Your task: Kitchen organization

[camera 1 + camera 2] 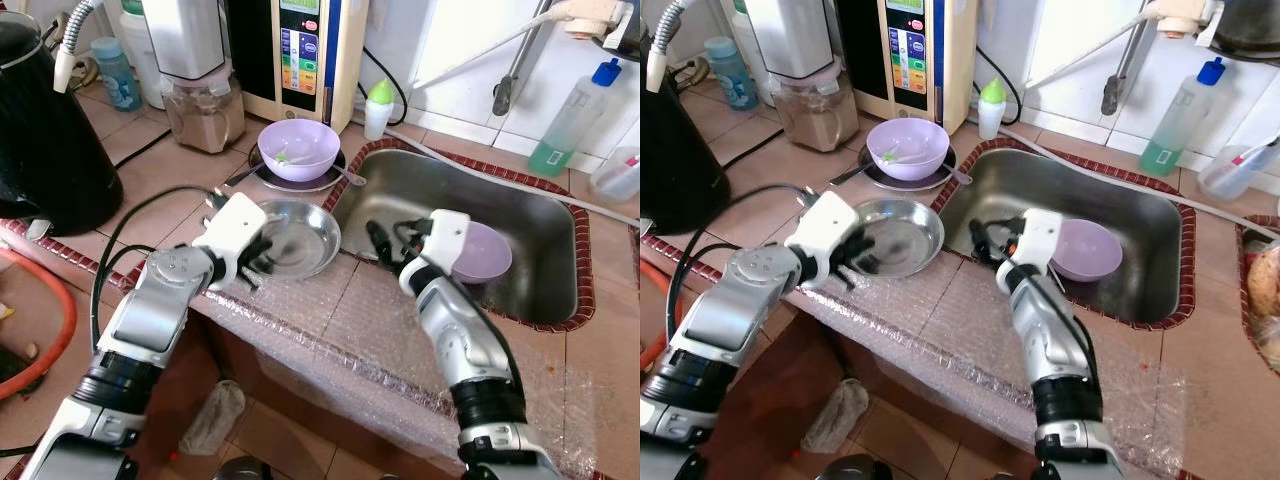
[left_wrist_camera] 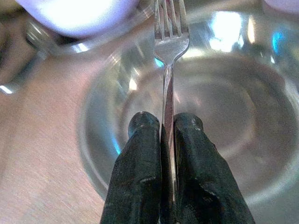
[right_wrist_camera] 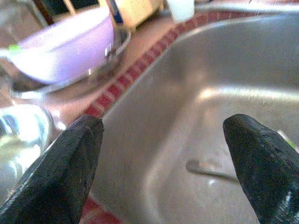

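Two silver arms reach over a tiled kitchen desk (image 1: pixel 150 165) edged with bubble wrap. At left, the left gripper (image 2: pixel 167 128) is clenched on the handle of a slim silver metal fork (image 2: pixel 169 56), its tines pointing out over a shallow round stainless-steel dish (image 1: pixel 310 240) that sits on the desk just beside the sink's rim. At right, the right gripper (image 3: pixel 161 154) hangs with its fingers spread wide and nothing between them, just above the rectangular stainless-steel sink (image 1: pixel 545 235), close to its near-left wall. A lilac plastic bowl (image 1: pixel 490 250) lies in the sink, partly hidden behind that arm's white wrist. Behind the steel dish, a second lilac bowl (image 1: pixel 300 150) rests on a dark round plate (image 1: pixel 300 185), with a metal utensil (image 1: pixel 350 177) lying beside the plate near the sink's corner. Farther back along the wall stand a small white bottle with a green cap (image 1: pixel 378 108) and a clear bottle of green liquid with a blue cap (image 1: pixel 570 120).
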`<state>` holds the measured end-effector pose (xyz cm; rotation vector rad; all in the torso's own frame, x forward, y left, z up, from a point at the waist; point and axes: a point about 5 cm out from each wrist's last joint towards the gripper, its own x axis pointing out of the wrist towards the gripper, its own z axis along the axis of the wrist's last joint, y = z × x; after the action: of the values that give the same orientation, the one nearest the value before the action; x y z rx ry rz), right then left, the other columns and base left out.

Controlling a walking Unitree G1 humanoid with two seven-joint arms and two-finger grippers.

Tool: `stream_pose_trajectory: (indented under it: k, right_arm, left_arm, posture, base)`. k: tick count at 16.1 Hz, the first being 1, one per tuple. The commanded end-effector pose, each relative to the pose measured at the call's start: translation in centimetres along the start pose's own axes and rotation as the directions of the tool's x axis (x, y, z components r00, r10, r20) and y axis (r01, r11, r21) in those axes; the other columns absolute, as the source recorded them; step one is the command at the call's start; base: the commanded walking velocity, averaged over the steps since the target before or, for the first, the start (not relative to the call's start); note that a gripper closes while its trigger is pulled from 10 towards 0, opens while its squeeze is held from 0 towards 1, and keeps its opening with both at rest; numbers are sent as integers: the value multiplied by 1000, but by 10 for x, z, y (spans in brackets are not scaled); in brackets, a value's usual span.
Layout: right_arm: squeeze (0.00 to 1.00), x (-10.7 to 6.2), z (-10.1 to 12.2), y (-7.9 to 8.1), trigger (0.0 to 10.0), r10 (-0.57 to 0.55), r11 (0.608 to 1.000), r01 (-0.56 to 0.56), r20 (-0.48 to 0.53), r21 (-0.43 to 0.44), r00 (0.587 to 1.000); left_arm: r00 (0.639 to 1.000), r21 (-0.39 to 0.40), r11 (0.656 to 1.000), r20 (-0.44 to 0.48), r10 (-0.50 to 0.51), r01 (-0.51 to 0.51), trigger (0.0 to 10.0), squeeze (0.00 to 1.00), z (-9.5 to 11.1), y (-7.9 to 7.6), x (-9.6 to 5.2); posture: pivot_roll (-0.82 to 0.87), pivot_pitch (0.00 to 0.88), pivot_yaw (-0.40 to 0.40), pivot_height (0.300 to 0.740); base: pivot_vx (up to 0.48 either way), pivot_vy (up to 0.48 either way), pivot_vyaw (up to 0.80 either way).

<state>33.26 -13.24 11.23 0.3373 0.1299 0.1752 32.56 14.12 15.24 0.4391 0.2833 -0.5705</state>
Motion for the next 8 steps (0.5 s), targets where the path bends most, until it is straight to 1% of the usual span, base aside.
stream_pose_trajectory:
  k: [1,2,3,4,5,7,8]
  right_arm:
    - [0,2,13,1,10000,13,1000,-14,53,13,999]
    - [0,3,21,3,10000,36,998,-40,80,50,996]
    - [0,4,24,5,10000,47,996,-53,89,68,995]
    - [0,5,30,10,10000,91,988,-104,110,118,990]
    - [0,5,35,15,10000,124,978,-143,126,152,984]
    - [0,5,43,26,10000,194,938,-228,151,260,969]
    - [0,5,44,30,10000,220,921,-256,149,295,964]
  left_arm:
    - [999,7,1000,30,28,-29,0,0,6,5,0]
    - [998,3,999,57,35,-35,0,0,9,4,1]
    - [997,4,999,69,36,-36,0,0,10,3,1]
    - [994,13,999,103,35,-36,0,0,14,-1,2]
    - [993,30,999,115,17,-20,0,0,16,-5,4]
    - [991,40,999,132,-23,18,0,0,18,-13,6]
    - [990,47,999,135,-33,27,0,0,19,-15,7]
  posture:
    - [86,2,6,740]
    - [85,0,6,740]
    - [84,0,6,740]
    - [84,0,5,740]
    - [81,0,7,740]
    - [79,0,6,740]
    - [77,0,7,740]
  base:
    - [0,0,0]
    - [0,0,0]
    - [0,0,0]
    - [0,0,0]
    - [0,0,0]
    - [0,0,0]
    - [0,0,0]
